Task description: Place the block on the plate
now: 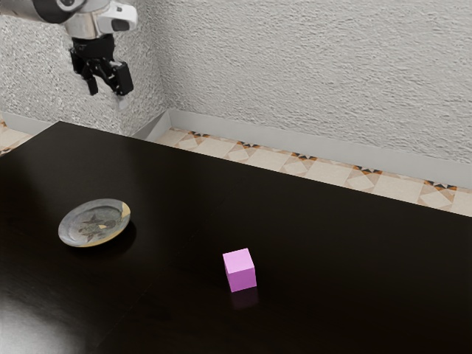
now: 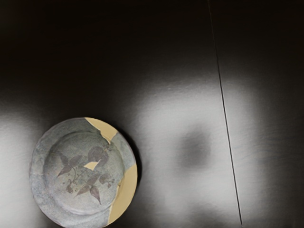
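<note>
High above the table's far side, toward the exterior view's upper left, my gripper hangs open, its fingers apart with nothing between them. The pink block rests on the dark table, well away from the gripper and off to the exterior view's right of the plate. Grey with tan patches, the round plate bears no block. From the hand's camera the plate shows its leaf pattern and raised rim.
The glossy black table reaches back to a far edge, with a tiled floor and a rough pale wall beyond. A thin seam crosses the tabletop beside the plate.
</note>
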Tool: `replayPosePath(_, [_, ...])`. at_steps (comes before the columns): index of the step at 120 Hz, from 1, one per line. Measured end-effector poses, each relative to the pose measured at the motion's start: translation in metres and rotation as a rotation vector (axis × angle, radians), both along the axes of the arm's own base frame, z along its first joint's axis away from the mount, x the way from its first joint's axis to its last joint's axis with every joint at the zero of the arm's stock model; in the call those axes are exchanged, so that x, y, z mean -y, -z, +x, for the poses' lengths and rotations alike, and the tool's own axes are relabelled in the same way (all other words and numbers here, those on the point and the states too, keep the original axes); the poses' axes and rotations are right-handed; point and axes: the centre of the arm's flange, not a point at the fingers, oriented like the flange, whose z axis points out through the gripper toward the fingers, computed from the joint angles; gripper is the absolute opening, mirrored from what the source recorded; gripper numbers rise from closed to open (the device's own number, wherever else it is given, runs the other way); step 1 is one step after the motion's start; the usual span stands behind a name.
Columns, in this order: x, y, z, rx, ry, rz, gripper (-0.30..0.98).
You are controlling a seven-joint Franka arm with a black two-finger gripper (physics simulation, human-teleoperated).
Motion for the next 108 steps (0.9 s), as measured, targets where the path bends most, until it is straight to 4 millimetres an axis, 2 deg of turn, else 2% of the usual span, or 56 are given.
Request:
replayPosePath(13, [0.000,0.010,0.003,-0.011,0.001,-0.016,0.69])
replayPosePath(23, [0.000,0.045,0.002,-0.061,0.012,-0.029,0.69])
replayPosePath(32, [0.015,0.084,0.002,-0.100,0.054,-0.031,0.69])
replayPosePath(46, [0.066,0.137,0.000,-0.135,0.175,-0.023,0.69])
replayPosePath(64, [0.156,0.171,0.000,-0.124,0.364,-0.021,0.69])
replayPosePath(71, [0.179,0.186,0.003,-0.123,0.409,-0.030,0.69])
replayPosePath(76, [0.182,0.194,0.007,-0.120,0.418,-0.038,0.68])
replayPosePath(89, [0.175,0.215,0.018,-0.117,0.415,-0.055,0.69])
replayPosePath(108, [0.193,0.250,0.026,-0.127,0.451,-0.084,0.69])
